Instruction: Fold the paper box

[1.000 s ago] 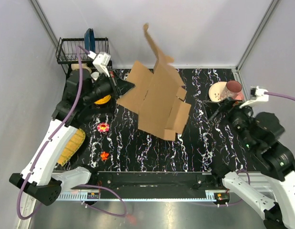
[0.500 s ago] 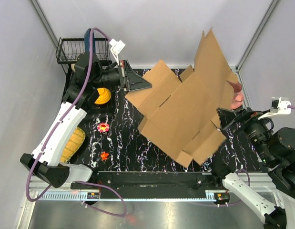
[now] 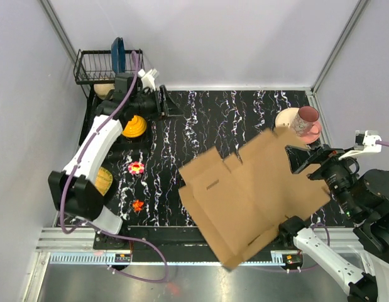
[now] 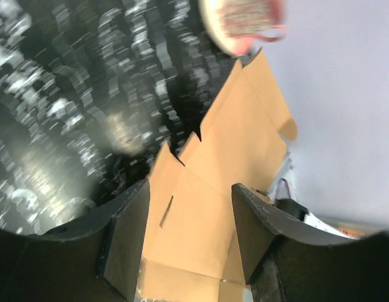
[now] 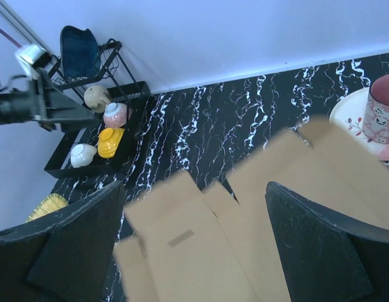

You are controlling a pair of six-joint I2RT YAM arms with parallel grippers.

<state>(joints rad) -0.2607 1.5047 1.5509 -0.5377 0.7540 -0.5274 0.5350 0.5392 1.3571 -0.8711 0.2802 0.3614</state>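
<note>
The paper box (image 3: 251, 195) is a flat brown cardboard sheet with flaps and a slit, falling toward the front right of the table and overhanging the near edge. No gripper holds it. My left gripper (image 3: 175, 106) hovers open at the back left, far from the sheet; in its wrist view the paper box (image 4: 207, 189) shows in the distance between the open fingers of the left gripper (image 4: 189, 233). My right gripper (image 3: 305, 163) stands open high above the table, over the sheet's right part. In the right wrist view the right gripper (image 5: 194, 239) is wide open over the blurred paper box (image 5: 244, 220).
A pink cup (image 3: 307, 119) stands on a plate (image 3: 283, 121) at the back right, next to the sheet's far corner. A wire rack (image 3: 97, 66) and a black tray with a yellow item (image 3: 134, 126) sit at the back left. Two small flowers (image 3: 136, 168) lie left of centre.
My left gripper has opened and let go of the paper box, which is dropping flat toward the front right. The left arm has come down at the rear left. The right gripper stayed open.
</note>
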